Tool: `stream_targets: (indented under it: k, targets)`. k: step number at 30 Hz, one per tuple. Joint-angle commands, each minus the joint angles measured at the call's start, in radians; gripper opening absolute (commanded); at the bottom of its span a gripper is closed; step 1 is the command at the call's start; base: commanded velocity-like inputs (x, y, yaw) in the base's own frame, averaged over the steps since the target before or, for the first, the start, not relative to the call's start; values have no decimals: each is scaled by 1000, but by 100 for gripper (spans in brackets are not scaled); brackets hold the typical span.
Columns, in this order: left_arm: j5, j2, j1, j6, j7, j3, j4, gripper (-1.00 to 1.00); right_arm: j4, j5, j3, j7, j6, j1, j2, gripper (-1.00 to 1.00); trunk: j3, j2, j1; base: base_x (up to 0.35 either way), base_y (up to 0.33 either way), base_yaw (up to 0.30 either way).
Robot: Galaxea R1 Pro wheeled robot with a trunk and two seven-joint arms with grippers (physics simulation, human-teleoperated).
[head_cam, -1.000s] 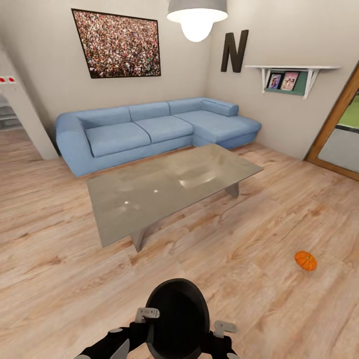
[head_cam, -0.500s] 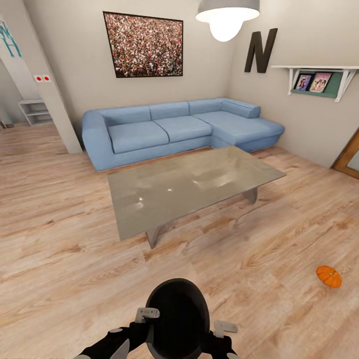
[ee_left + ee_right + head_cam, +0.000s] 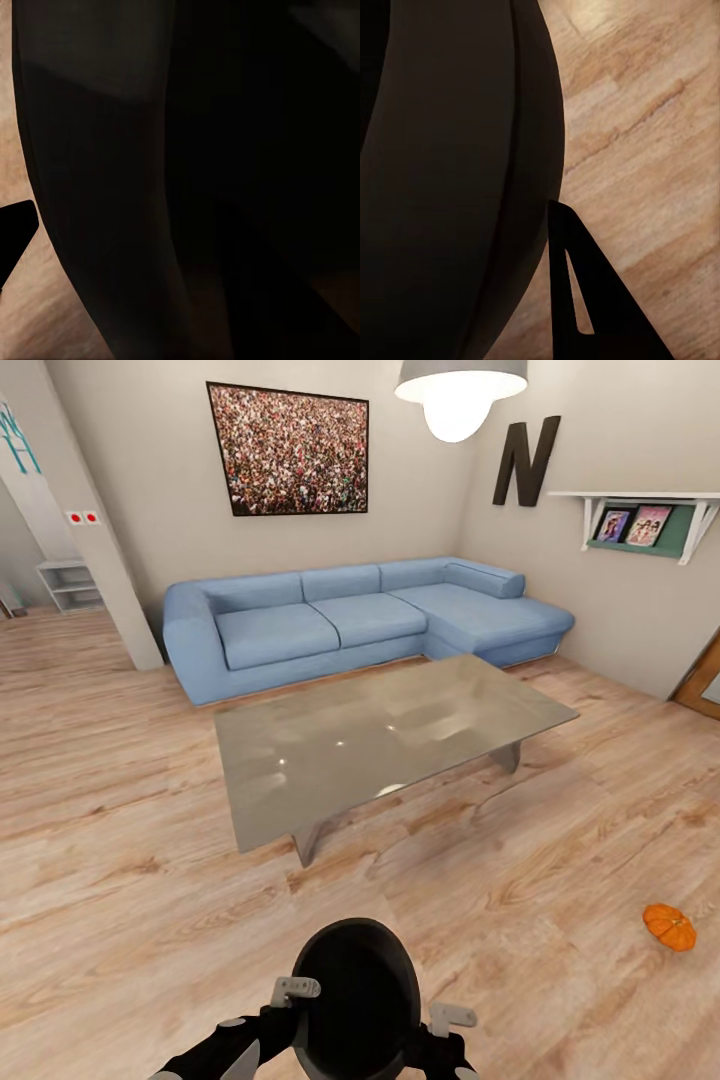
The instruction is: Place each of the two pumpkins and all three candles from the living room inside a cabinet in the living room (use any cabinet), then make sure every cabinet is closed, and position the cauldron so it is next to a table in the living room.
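The black cauldron point(image 3: 355, 1000) hangs low in front of me in the head view, its round mouth facing up. My left gripper point(image 3: 296, 990) grips its rim on one side and my right gripper point(image 3: 450, 1017) on the other, both shut on it. In the left wrist view the cauldron's dark wall point(image 3: 187, 180) is very close, and in the right wrist view the cauldron point(image 3: 442, 180) stands beside one dark finger point(image 3: 585, 300), above the wooden floor. One orange pumpkin point(image 3: 669, 926) lies on the floor to my right. The glass-topped table point(image 3: 380, 735) stands ahead.
A blue corner sofa point(image 3: 350, 615) runs along the back wall behind the table. A ceiling lamp point(image 3: 458, 400) hangs above. A wall shelf point(image 3: 640, 510) with pictures is at the right. Open wooden floor lies between me and the table.
The whole view has swung left and moved forward a little, so the table, sofa and pumpkin sit further right in the picture. The cauldron stays held the same way.
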Motion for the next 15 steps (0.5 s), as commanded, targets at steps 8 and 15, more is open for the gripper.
stream_targets:
  k: [8,15]
  targets:
    - [-1,5,0,4,0,1,1,-100,-8,8,6,5,-2,-2,-1,-100,-1,0,0,147,0,0]
    - [-1,5,0,4,0,1,1,-100,-8,8,6,4,-3,-2,-1,-100,-1,0,0,147,0,0]
